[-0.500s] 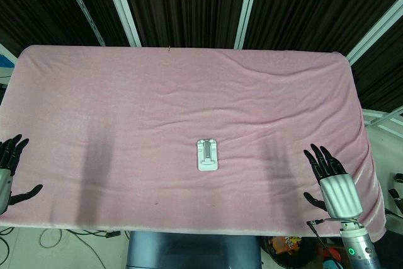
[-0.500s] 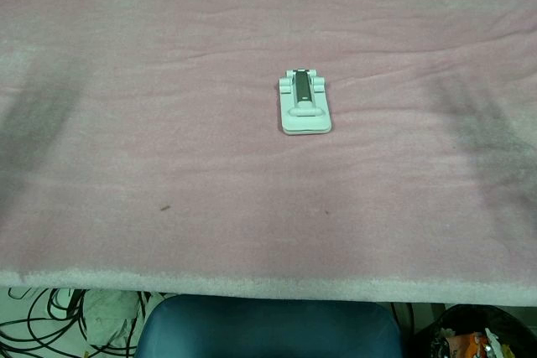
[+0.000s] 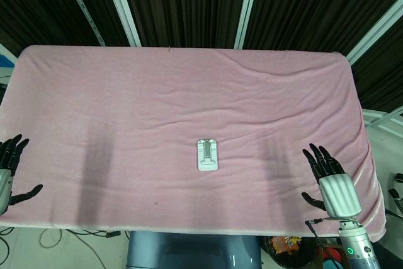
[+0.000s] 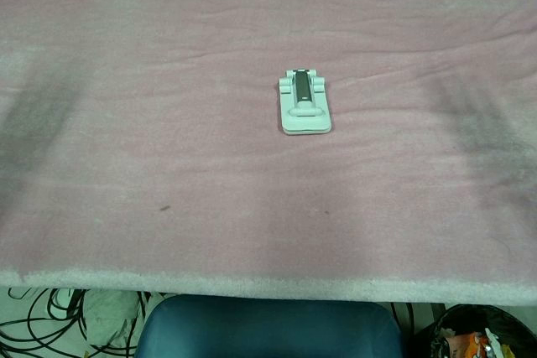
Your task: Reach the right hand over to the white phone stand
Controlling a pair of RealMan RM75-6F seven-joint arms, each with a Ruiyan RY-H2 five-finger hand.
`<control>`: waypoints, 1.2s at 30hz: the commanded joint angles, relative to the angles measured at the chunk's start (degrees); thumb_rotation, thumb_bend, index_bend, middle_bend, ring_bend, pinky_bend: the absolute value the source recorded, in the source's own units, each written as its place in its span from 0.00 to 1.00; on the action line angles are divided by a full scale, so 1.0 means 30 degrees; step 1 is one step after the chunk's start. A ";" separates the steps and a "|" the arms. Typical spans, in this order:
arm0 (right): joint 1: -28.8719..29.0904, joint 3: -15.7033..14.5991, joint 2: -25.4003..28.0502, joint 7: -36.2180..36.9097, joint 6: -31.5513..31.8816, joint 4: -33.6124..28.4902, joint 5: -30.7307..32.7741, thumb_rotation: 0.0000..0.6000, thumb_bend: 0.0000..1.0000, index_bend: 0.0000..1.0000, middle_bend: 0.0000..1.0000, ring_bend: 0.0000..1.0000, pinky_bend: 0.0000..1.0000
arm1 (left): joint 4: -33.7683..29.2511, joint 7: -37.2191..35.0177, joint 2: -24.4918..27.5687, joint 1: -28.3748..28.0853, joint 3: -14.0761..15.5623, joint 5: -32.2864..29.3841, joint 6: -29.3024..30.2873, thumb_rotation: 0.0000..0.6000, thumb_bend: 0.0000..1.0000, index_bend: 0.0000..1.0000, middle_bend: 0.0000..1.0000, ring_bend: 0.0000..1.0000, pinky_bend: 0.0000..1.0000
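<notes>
The white phone stand (image 3: 208, 155) lies folded flat on the pink cloth, near the middle of the table; the chest view shows the stand (image 4: 304, 103) too. My right hand (image 3: 332, 181) hovers at the near right edge of the table, fingers spread and empty, well to the right of the stand. At the near left corner, partly cut off by the frame, my left hand (image 3: 9, 171) is spread with nothing in it. Neither hand appears in the chest view.
The pink cloth (image 3: 126, 105) covers the whole table and drapes over its right edge. Dark curtains with white bars stand behind. A blue chair back (image 4: 268, 329) sits below the near edge, with cables on the floor at left.
My right hand has barely moved in the head view. The stand and left hand have not moved.
</notes>
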 commanded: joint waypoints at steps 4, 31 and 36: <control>0.0780 0.0415 0.0066 -0.0557 -0.1810 -0.1647 0.0825 1.00 0.08 0.00 0.00 0.02 0.23 | -0.0048 -0.0087 0.0034 -0.0043 -0.0008 -0.0089 -0.0135 1.00 0.00 0.00 0.00 0.00 0.00; 1.0100 0.4630 -0.7693 -0.8966 -1.0596 0.0007 1.3246 1.00 0.01 0.00 0.00 0.00 0.23 | -0.0624 -0.1222 0.0611 -0.0338 -0.0085 -0.1010 -0.1279 1.00 0.00 0.00 0.00 0.00 0.00; 1.0847 0.4546 -0.8470 -0.8541 -1.0953 0.1596 1.2701 1.00 0.01 0.00 0.00 0.00 0.23 | -0.0689 -0.1407 0.0679 -0.0390 -0.0137 -0.1246 -0.1479 1.00 0.00 0.00 0.00 0.00 0.00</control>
